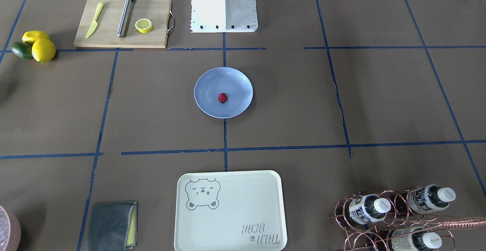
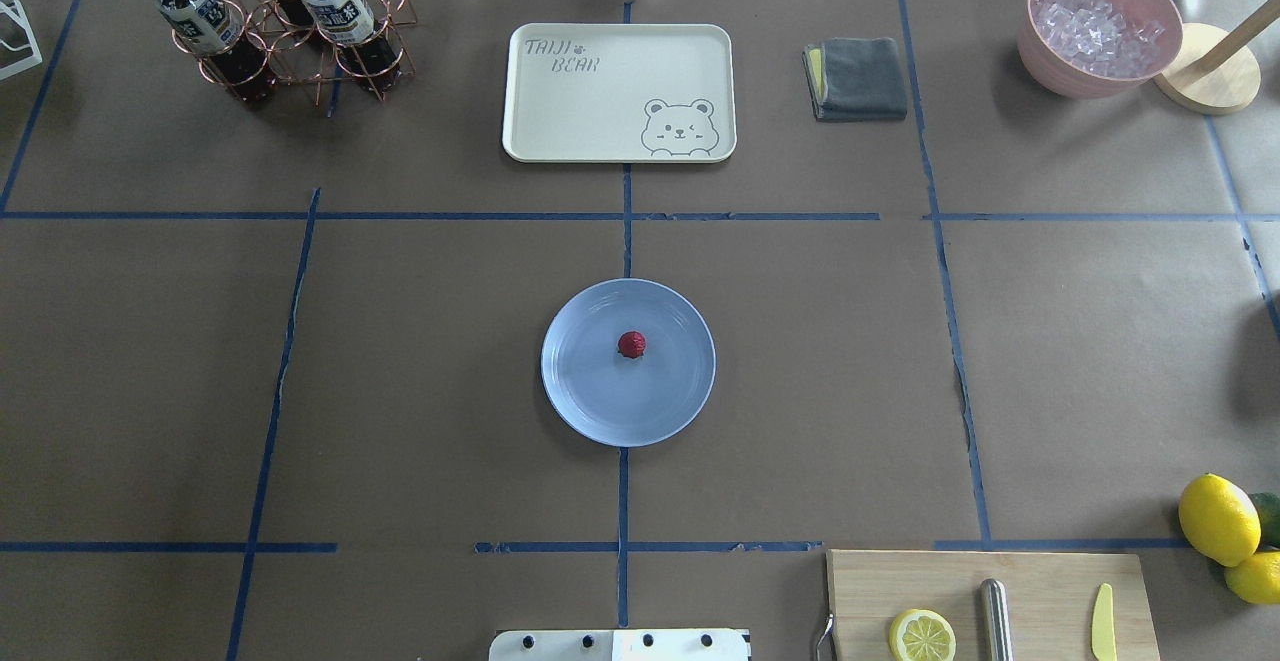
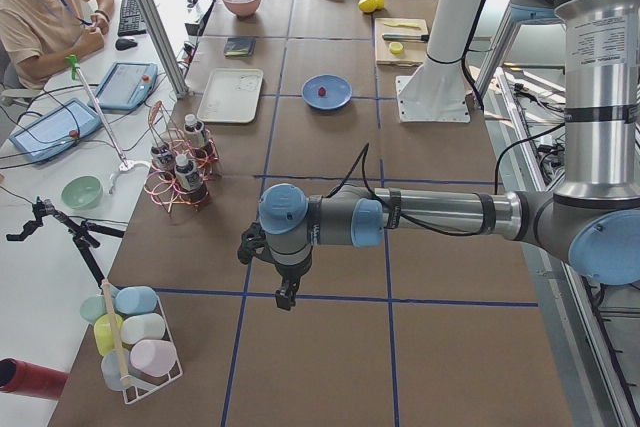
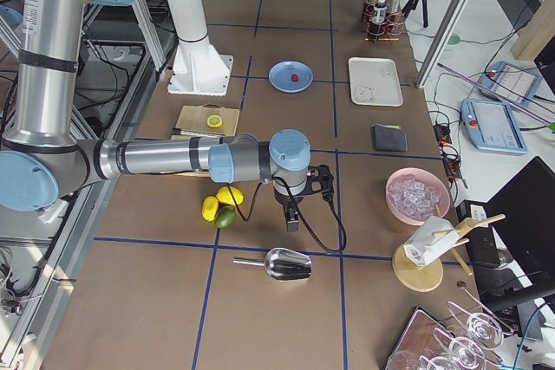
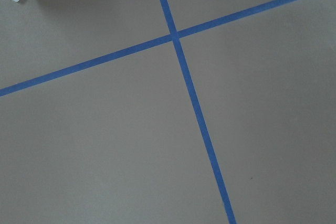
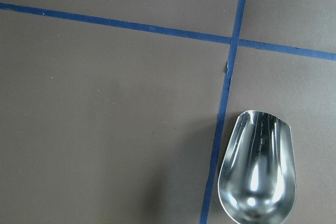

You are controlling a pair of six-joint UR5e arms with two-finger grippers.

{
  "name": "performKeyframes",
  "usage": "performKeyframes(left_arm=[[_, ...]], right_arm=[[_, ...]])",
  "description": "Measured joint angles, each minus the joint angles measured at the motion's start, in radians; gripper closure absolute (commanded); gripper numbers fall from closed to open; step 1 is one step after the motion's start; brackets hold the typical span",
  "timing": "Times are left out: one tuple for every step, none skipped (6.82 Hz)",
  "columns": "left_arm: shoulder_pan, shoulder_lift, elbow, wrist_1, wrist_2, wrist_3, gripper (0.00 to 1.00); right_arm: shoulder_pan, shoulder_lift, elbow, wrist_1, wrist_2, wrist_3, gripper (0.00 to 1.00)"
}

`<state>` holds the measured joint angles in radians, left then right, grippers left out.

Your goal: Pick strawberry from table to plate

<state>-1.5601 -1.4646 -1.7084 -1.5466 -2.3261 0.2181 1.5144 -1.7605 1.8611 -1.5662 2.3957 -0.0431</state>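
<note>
Steel scoop [image 6: 257, 174] lies hollow side up on table [image 6: 105, 129] right below R gripper [image 4: 293, 221], just beside a blue tape line [image 6: 223, 108]. R gripper hangs pointing down, w/ two lemons [image 4: 230, 195] and a lime [image 4: 225, 217] just beside it on the robot's side. Fingers are too small in the side view and absent from the wrist view, so can't tell if they're apart or closed. L gripper [image 3: 287, 297] also points down over bare table at the opposite end, w/ a copper bottle rack [image 3: 180, 172] near it. Same for its jaws: can't tell. Strawberry [image 2: 631, 344] is well apart from both grippers, roughly midway btwn them at table centre. It's a tiny dark-red, bumpy, roundish berry; leafy cap not clear. It sits on the plate [image 2: 600, 411], approx. at the middle, nothing touching it. Plate is round, glossy, light blue, w/ a raised rim, flat on table across a tape line.
</note>
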Motion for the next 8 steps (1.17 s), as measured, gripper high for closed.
performKeyframes(left_arm=[[0.000,-0.001,-0.003,-0.004,-0.001,-0.055,0.00],[0.000,-0.002,-0.005,-0.005,-0.001,-0.080,0.00],[0.000,0.000,-0.009,-0.010,-0.001,-0.088,0.00],[-0.001,0.003,-0.010,-0.026,-0.003,-0.090,0.00],[-0.001,0.004,-0.004,-0.056,-0.017,-0.093,0.00],[-0.001,0.006,0.001,-0.082,-0.039,-0.095,0.00],[-0.001,0.007,0.001,-0.093,-0.052,-0.096,0.00],[-0.001,0.007,-0.002,-0.097,-0.057,-0.098,0.00]], right_arm=[[0.000,0.001,0.001,0.000,0.001,0.001,0.00],[0.000,0.001,0.001,0.000,0.002,0.001,0.00],[0.000,0.001,0.001,0.000,0.002,0.002,0.00],[0.000,0.001,0.001,0.000,0.002,0.002,0.00],[0.000,0.001,0.000,0.000,0.001,0.002,0.00],[0.000,0.001,0.001,0.000,0.002,0.002,0.00],[0.000,0.002,0.001,0.000,0.002,0.002,0.00],[0.000,0.003,0.001,0.000,0.002,0.002,0.00]])
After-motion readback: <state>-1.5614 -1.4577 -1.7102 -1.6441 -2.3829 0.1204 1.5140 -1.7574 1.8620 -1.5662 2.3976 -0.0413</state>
